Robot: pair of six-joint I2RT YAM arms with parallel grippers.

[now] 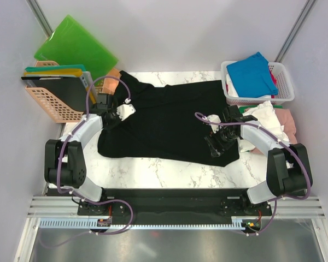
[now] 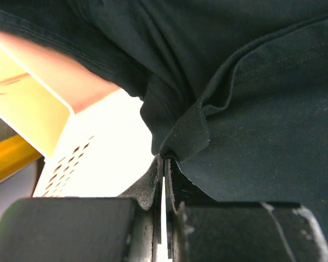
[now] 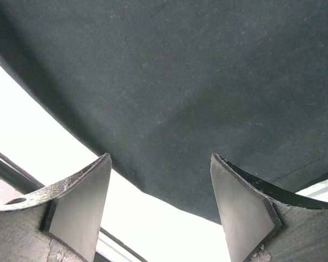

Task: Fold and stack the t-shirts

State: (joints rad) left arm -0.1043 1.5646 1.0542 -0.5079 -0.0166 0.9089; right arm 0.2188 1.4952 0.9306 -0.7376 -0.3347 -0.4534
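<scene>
Soft, matte black t-shirt (image 1: 169, 123) lay rumpled across the middle of the veined marble bench (image 1: 136, 172). Left gripper (image 2: 165, 164) had its jaws clamped on a bunched fold at the shirt's far-left edge. Right gripper (image 3: 159, 161) hovered over smooth cloth, jaws apart. White lattice basket (image 1: 286, 82), far right, held a bright blue t-shirt (image 1: 251, 71).

No writing, label or number can be read anywhere.
</scene>
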